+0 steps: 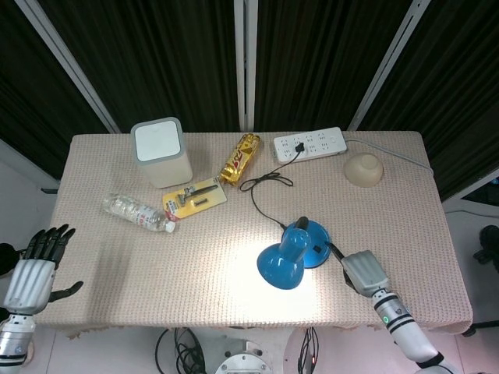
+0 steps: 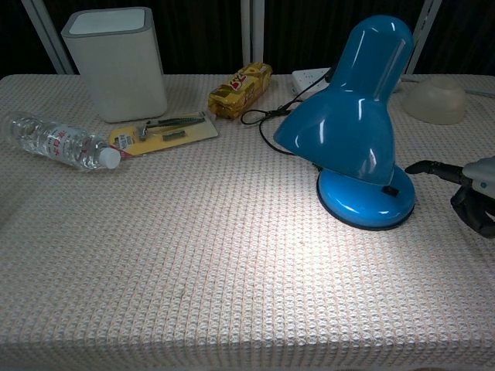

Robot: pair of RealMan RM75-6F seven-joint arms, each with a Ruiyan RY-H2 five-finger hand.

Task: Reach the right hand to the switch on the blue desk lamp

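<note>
The counter (image 1: 405, 226), covered in a beige woven cloth, carries everything. The blue desk lamp (image 1: 290, 255) stands near its front edge, right of centre, lit and casting a bright patch on the cloth to its left; its black switch (image 2: 392, 188) sits on the round base, on the side facing the right hand. The right hand (image 1: 363, 272) lies just beside the base, one dark finger stretched toward the switch but apart from it, the others curled in, holding nothing. The left hand (image 1: 35, 265) hangs off the counter's left front corner, fingers spread and empty. Toward the back stand a white bin (image 1: 161, 151), a power strip (image 1: 310, 144), a water bottle (image 1: 139, 212), a bowl (image 1: 364, 169) and a gold snack pack (image 1: 240, 157).
</note>
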